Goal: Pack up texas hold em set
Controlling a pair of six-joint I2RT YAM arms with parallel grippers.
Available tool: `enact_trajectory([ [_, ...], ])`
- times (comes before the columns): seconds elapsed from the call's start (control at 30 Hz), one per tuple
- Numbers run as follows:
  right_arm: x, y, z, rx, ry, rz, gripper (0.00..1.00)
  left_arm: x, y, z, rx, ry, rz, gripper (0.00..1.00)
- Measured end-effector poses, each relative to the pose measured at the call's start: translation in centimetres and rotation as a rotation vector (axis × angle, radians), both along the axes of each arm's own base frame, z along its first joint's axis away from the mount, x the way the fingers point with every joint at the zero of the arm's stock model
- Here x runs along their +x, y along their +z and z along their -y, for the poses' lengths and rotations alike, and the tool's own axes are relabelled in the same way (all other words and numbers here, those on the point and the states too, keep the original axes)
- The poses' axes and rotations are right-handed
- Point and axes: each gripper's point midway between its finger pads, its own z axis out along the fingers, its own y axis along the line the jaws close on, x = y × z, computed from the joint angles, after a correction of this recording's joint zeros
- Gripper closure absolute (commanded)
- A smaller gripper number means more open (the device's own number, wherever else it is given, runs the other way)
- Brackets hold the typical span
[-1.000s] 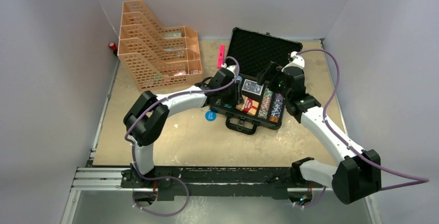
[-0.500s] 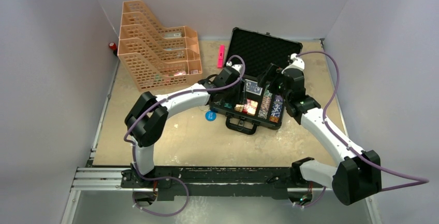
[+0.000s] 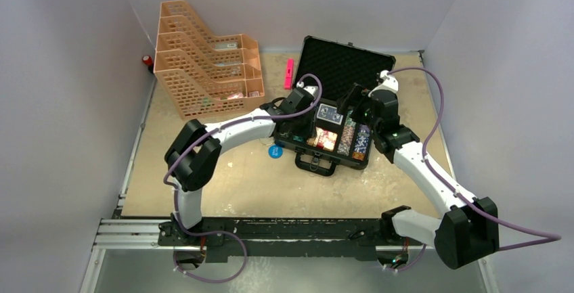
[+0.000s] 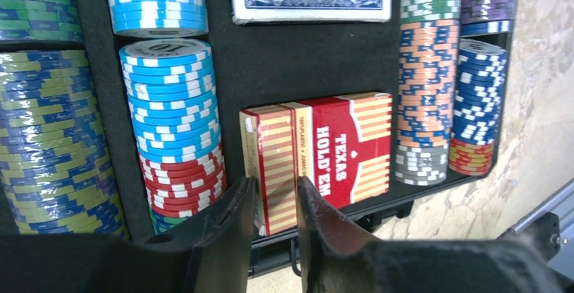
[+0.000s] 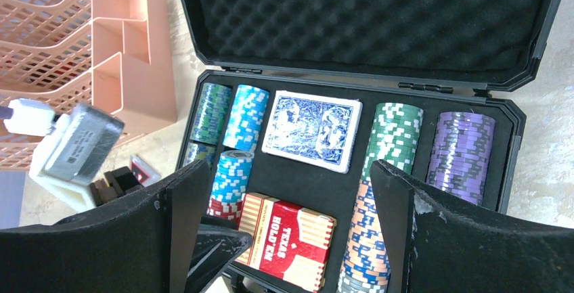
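The black case (image 3: 345,63) lies open with its foam lid (image 5: 365,15) raised. Inside are striped chip stacks (image 4: 172,103) (image 5: 464,147), a blue card deck (image 3: 329,114) (image 5: 310,130) and a red "Texas Hold'em" deck (image 4: 338,151) (image 5: 291,239). The red deck sits slightly tilted in the near middle slot. My left gripper (image 4: 276,181) (image 3: 308,130) has its jaws narrowed on the red deck's near left corner. My right gripper (image 5: 288,166) (image 3: 352,100) hovers wide open above the case, holding nothing.
A blue round chip (image 3: 275,151) lies on the table just left of the case. A pink marker (image 3: 289,72) lies behind it. Orange mesh trays (image 3: 203,56) stand at the back left, with a small red object (image 3: 146,59) by the wall.
The left wrist shifted slightly toward the case's near left side. Its jaws widened and then narrowed again at the red deck. The right arm has not moved.
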Motion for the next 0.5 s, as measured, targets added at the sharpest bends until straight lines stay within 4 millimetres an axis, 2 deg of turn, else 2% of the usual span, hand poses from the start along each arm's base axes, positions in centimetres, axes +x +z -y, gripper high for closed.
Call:
enact_trajectory([
  [0.1, 0.0, 0.0, 0.0, 0.000, 0.000, 0.000, 0.10, 0.0, -1.0, 0.0, 0.013, 0.002, -0.015, 0.90],
  [0.17, 0.0, 0.0, 0.0, 0.000, -0.001, 0.000, 0.10, 0.0, -1.7, 0.0, 0.020, -0.002, -0.025, 0.94],
  [0.27, 0.0, 0.0, 0.0, -0.001, -0.001, -0.001, 0.10, 0.0, -1.7, 0.1, 0.003, -0.008, -0.042, 0.97],
  [0.4, 0.0, 0.0, 0.1, -0.001, -0.001, -0.002, 0.10, 0.1, -1.6, 0.0, -0.017, -0.011, -0.062, 0.89],
  [0.5, -0.1, -0.1, 0.1, -0.006, 0.000, -0.004, 0.10, 0.2, -1.6, -0.1, -0.011, -0.009, -0.056, 0.74],
])
